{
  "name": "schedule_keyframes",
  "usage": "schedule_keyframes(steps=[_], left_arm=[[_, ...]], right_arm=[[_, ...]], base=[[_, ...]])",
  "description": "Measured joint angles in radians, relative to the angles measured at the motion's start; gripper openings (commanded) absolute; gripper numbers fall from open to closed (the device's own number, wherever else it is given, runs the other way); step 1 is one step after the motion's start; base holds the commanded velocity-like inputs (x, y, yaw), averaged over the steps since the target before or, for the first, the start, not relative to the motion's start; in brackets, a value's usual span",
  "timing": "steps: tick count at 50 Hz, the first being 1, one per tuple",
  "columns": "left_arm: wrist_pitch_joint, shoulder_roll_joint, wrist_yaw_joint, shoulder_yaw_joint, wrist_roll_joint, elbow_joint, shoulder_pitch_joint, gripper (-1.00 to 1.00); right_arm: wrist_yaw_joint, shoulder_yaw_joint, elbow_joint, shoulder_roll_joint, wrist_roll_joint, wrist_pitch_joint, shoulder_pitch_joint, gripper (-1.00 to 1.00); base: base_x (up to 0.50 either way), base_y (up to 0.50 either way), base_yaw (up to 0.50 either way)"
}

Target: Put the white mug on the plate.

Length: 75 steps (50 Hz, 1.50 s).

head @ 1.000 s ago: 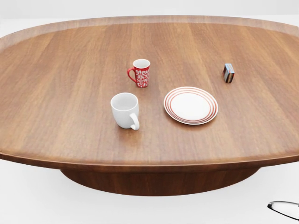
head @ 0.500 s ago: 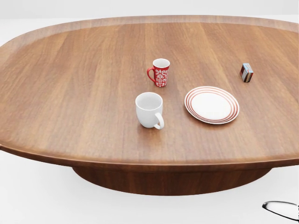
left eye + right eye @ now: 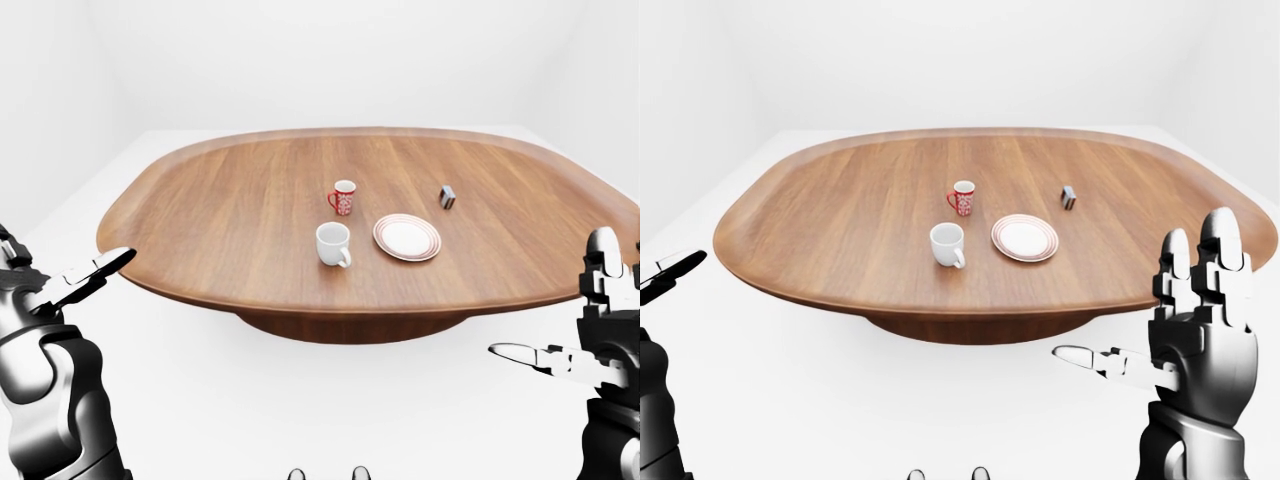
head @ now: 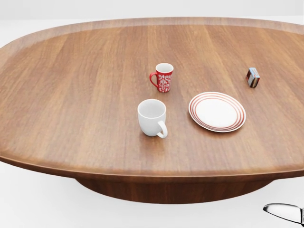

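The white mug stands upright near the middle of the oval wooden table, its handle toward the bottom right. The white plate with red rings lies to its right, apart from it. My left hand is open at the left edge of the left-eye view, short of the table. My right hand is open with fingers raised at the lower right of the right-eye view, also short of the table. Both hands are empty.
A red patterned mug stands just above the white mug in the head view. A small striped box sits at the right, above the plate. The table's near rim runs along the bottom; white floor surrounds it.
The whole view has shifted: the camera moved, so the table's things sit further right and slightly lower than a second ago. Nothing on the table moved.
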State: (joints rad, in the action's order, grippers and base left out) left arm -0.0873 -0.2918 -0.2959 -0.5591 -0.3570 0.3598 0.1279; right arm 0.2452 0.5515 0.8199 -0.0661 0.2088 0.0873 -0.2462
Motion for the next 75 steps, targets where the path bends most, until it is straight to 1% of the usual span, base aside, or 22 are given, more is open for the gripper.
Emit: schedule_keyframes(steps=[75], left_arm=[[0.0,0.007,0.006,0.012,0.008,-0.023,-0.001,1.0]], right_arm=[[0.016,-0.024,-0.012,0.001,-0.015,0.0,-0.002,1.0]], base=[[0.3,0.0,0.0]])
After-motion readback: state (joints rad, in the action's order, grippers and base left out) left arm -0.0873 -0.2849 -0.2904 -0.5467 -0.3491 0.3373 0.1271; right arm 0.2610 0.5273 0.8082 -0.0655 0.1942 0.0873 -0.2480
